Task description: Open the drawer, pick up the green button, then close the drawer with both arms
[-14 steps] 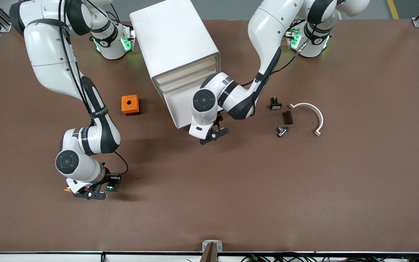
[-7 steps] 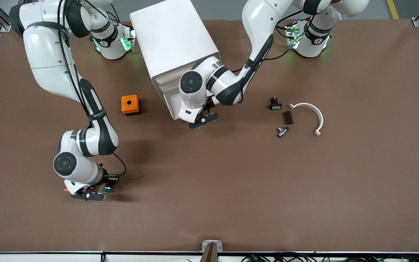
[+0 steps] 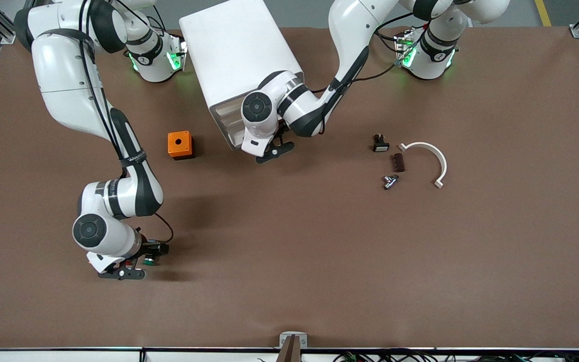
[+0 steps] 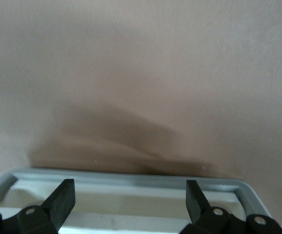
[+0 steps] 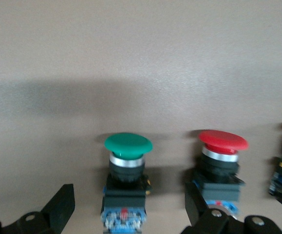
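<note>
Brown matting is covering the table (image 3: pixel 319 261), with grey floor showing at the corners. One white cabinet (image 3: pixel 234 50) is being shown with three drawers. The lowest drawer (image 4: pixel 131 195) is being pressed at its front by the left gripper (image 3: pixel 272 151), whose fingers are spread wide and holding nothing. The right gripper (image 3: pixel 124 273) is being held low toward the right arm's end of the table, its fingers (image 5: pixel 63 204) parted with the green button (image 5: pixel 127 180) between them; contact cannot be told. This button is lying with its long axis flat on the matting. One red button (image 5: pixel 221 168) is lying just beside it, pointing the same way. One orange box (image 3: pixel 180 145) is sitting near the cabinet.
</note>
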{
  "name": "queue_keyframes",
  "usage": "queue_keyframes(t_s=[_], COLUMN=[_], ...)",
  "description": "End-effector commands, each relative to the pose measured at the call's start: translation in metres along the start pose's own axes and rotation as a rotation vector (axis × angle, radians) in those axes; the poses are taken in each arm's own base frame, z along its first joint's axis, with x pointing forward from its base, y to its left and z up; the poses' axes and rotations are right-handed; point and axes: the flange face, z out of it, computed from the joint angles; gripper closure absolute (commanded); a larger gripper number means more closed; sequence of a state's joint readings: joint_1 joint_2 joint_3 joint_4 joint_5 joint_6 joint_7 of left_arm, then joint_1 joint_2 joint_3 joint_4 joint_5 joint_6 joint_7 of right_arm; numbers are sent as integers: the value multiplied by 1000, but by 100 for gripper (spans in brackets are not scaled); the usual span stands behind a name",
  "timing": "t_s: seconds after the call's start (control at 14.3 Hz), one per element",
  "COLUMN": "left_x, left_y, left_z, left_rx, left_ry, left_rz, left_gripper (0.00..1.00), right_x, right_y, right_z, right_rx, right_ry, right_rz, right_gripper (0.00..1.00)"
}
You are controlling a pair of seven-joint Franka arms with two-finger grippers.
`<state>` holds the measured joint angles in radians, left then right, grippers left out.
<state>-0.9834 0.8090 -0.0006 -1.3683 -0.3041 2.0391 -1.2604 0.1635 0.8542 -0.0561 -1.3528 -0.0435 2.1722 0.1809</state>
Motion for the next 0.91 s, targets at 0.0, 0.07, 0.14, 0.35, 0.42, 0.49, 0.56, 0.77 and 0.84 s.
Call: queue_keyframes(t_s=[0.0,0.07,0.14,0.35,0.42,0.49,0.56,0.77,0.84], left_x=[-4,-5,-5,-5,-4,-1,0,20,28], left_y=[-4,-3,-5,-7,-8,-8,-8,-9,-11], left_z=[-1,0,3,10,12,13,11,-14,-25], left_rx=[-18,-27,-28,-39,-39,-40,-41,-76,-88], left_ry=[-81,-117,-141,-218,-221,-219,-210,-189,-167], left_rz=[-41,-62,-78,-127,-131,-133,-131,-144,-143], left_gripper=[1,0,0,1,0,1,0,0,0], right_x=[8,5,4,-6,-14,-22,-31,-57,-65], right_y=[3,9,17,52,57,61,69,86,89], right_z=[-43,-49,-65,-143,-165,-188,-213,-272,-290], right_rx=[-8,-12,-15,0,0,1,2,7,9], right_ry=[-37,-67,-79,-56,-77,-77,-86,-97,-94], right_rz=[-35,-29,-20,31,38,40,47,66,68], right_gripper=[0,0,0,0,0,0,0,0,0])
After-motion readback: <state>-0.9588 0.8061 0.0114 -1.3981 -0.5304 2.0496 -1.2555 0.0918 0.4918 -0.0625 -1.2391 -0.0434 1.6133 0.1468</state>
